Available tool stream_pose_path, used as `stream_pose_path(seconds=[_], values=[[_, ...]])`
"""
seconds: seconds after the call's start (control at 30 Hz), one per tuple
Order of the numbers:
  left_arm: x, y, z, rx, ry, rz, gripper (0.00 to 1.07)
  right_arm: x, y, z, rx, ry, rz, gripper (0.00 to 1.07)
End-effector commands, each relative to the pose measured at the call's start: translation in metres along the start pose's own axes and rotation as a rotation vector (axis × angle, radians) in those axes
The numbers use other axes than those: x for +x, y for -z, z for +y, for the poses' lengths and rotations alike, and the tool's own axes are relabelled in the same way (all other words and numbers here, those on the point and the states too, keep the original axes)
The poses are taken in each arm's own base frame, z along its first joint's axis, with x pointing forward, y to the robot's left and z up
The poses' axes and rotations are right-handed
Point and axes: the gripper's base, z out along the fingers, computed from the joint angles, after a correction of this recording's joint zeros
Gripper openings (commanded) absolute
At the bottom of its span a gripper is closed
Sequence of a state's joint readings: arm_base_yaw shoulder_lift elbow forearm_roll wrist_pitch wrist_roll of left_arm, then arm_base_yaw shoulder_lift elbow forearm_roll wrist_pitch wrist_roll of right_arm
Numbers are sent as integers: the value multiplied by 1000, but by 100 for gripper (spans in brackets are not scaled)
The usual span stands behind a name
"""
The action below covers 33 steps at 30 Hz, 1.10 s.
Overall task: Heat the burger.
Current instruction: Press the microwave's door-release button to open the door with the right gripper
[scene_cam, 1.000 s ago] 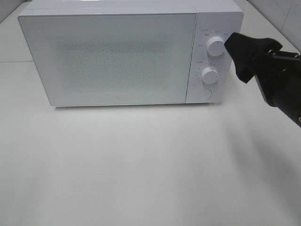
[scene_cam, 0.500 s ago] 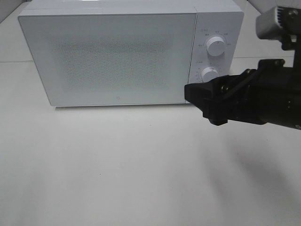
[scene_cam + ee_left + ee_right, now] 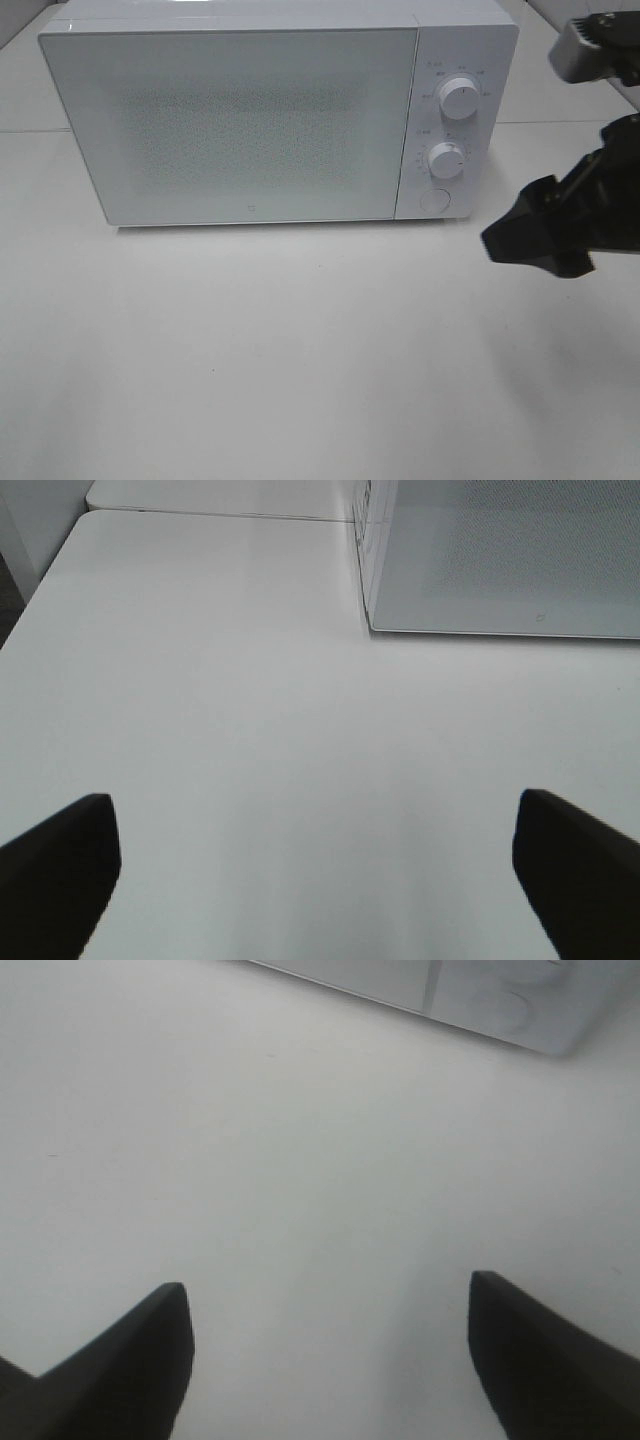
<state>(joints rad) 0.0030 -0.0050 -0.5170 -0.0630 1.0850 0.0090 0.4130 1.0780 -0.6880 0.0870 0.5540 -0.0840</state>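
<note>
No burger in sight in any view: not on the tabletop (image 3: 300,350), not in either claw. My guess is it's inside the microwave (image 3: 278,110), but the door (image 3: 230,125) is shut and too frosted to see thru, so I can't confirm. When I get to it I'd expect a light, soft, squashy thing w/ layers apt to slide apart. I'd take it low across the sides w/ a gentle squeeze, claw level, never pinching the top half alone. The controls sit right of the door: upper knob (image 3: 458,98), lower knob (image 3: 446,159) under it, round button (image 3: 433,200) at the bottom. The right claw (image 3: 530,235) hangs above the tabletop, in front of and to the right of that panel, touching nothing. Its wrist view shows the two fingers (image 3: 150,1360) spread w/ only bare tabletop between them, so it's open and empty. The left claw (image 3: 318,870) is outside the high cam's frame altogether — only its own wrist view shows it, fingers at full spread, nothing held, facing the microwave's left front corner across bare tabletop. The high cam gives me the whole front and both knobs, which neither wrist cam does — the right wrist cam catches just a blurred strip of the panel. The knob pointers are too small to read in any view.
</note>
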Motion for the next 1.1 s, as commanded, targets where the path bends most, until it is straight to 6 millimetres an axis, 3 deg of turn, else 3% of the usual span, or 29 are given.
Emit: stream_pose_path(seconds=[0.03,0.07,0.27,0.4,0.7,0.83,0.97,1.1], values=[[0,2,0,1,-4,-29,101,2,7,-16,75,-68,58,76],[0,2,0,1,-4,-29,101,6,9,-29,123,-128,92,76],[0,2,0,1,-4,-29,101,23,17,-62,218,-258,207,77],[0,2,0,1,-4,-29,101,32,24,-72,265,-293,256,76],[0,2,0,1,-4,-29,101,63,77,-49,293,-311,224,76],[0,2,0,1,-4,-29,101,85,104,-33,324,-290,67,76],[0,2,0,1,-4,-29,101,96,114,-26,342,-260,-26,76],[0,2,0,1,-4,-29,101,121,121,-15,365,-245,-140,76]])
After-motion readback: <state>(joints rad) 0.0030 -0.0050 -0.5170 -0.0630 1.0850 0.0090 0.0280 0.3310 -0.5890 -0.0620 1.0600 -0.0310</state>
